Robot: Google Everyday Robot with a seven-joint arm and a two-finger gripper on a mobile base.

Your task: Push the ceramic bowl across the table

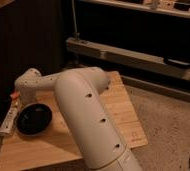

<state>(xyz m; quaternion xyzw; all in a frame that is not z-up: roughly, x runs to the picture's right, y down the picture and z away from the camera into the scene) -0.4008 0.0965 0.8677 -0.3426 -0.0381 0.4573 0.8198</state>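
The ceramic bowl is glossy black, round and shallow, and sits at the left end of the table, which has a light wooden plank top. My white arm reaches from the lower middle across the table to the left. The gripper hangs down from the wrist right behind the bowl's back rim, close to or touching it. The arm hides part of the table behind the bowl.
A dark cabinet wall stands behind the table on the left. A low metal shelf rail runs along the back right. Speckled carpet floor lies to the right of the table. The table's left edge is close to the gripper.
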